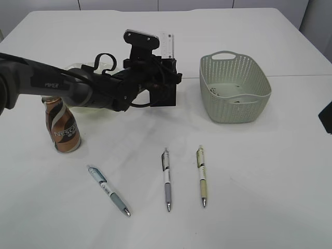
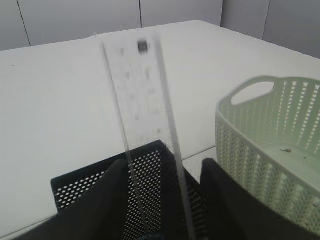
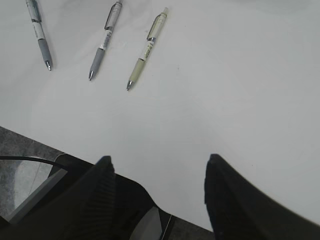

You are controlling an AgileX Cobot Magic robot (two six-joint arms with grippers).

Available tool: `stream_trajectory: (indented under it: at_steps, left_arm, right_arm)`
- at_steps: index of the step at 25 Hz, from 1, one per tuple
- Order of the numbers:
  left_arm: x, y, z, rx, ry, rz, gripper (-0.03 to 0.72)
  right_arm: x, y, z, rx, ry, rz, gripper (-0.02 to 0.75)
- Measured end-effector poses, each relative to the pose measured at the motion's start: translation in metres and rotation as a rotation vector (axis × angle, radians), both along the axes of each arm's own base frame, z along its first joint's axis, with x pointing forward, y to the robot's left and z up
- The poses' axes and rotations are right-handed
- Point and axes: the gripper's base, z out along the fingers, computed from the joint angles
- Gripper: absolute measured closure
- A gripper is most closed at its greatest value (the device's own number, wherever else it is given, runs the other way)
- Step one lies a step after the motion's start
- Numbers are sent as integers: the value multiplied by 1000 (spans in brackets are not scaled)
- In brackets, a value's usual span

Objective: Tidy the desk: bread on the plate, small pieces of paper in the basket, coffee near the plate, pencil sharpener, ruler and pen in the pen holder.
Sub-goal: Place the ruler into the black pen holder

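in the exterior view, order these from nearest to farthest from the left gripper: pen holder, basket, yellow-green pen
1. Pen holder: right under the left gripper.
2. Basket: to the right, apart from it.
3. Yellow-green pen: toward the table's front edge, on the right.

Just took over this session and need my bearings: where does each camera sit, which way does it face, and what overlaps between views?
Exterior: in front of the table, looking down at a slant at three pens, coffee bottle, basket; left arm reaches to the pen holder.
Left wrist: behind the left claw, facing the clear ruler standing in the holder, basket alongside.
Right wrist: above the table edge, right claw open, facing down.
Shared: the pens, such as the green pen, appear in exterior and right wrist views.
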Motion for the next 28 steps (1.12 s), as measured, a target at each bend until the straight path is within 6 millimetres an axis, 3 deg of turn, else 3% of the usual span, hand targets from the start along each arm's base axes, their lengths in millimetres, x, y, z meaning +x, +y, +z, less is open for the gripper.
stream_trajectory:
  at_steps: [12,20,28]
  left_arm:
    - [0,0,4,-8,-17,1,334]
    - [0,12,55,-8,-12,15,334]
    - [-12,34,103,86,202,28,334]
  right_arm:
    - [0,0,0,0,0,0,290]
    - [0,0,0,2,-5,-1,290]
    - [0,2,1,27,-1,3,290]
